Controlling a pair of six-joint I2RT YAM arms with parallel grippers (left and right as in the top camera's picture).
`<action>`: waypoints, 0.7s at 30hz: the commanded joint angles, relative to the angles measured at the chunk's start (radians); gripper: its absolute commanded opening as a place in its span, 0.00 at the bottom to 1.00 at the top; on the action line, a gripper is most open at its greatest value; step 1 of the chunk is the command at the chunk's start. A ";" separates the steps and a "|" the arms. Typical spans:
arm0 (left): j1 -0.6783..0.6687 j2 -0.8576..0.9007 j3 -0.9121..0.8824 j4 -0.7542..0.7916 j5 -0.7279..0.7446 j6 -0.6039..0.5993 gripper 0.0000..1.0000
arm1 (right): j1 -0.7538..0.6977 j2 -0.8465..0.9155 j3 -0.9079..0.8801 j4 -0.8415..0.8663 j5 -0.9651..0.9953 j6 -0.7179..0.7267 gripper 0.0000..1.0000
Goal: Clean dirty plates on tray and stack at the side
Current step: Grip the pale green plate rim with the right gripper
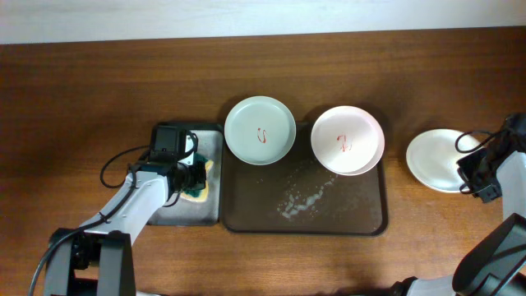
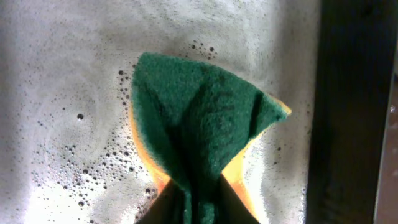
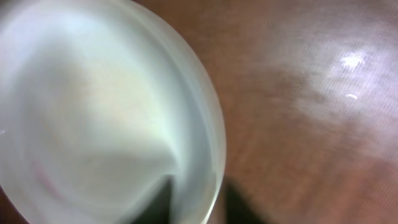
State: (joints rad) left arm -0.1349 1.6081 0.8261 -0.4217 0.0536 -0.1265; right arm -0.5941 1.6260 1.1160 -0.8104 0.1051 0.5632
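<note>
Sponge (image 2: pixel 205 124) pinched by left gripper (image 2: pixel 196 210) (over suds (image 2: pixel 68 124)) | right gripper (image 3: pixel 199 202) at white plate (image 3: pixel 93 112) rim

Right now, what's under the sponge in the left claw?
Around the sponge the grey tray shows, wet with foam and bubbles. The patch directly beneath the sponge is covered, so I can't tell.

Green plate (image 1: pixel 260 130): red scribble at centre, no readable character.
Pink plate (image 1: pixel 347 140): red scribble at centre, no readable character.
Text, brands, numbers: none legible.
</note>
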 commanded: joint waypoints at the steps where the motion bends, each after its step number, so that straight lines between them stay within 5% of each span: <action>1: 0.004 -0.013 -0.011 -0.006 0.007 0.001 0.51 | 0.000 -0.003 0.016 0.050 -0.246 -0.113 0.55; 4: 0.004 -0.013 -0.011 -0.013 0.008 0.001 0.51 | 0.139 -0.004 0.039 0.067 -0.509 -0.329 0.59; 8: 0.004 -0.013 -0.012 -0.035 0.011 0.001 0.50 | 0.437 -0.004 0.097 0.082 -0.516 -0.452 0.60; 12: 0.004 -0.013 -0.034 -0.043 0.011 0.001 0.49 | 0.685 0.017 0.096 0.239 -0.466 -0.453 0.63; 15: 0.004 -0.013 -0.040 -0.043 0.011 0.001 0.36 | 0.833 0.100 0.096 0.381 -0.367 -0.451 0.60; 21: 0.004 -0.013 -0.040 -0.042 0.011 0.001 0.17 | 0.922 0.310 0.096 0.551 -0.310 -0.323 0.50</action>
State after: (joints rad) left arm -0.1349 1.6051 0.8074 -0.4557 0.0570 -0.1280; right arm 0.3183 1.8774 1.2060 -0.2825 -0.2394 0.1623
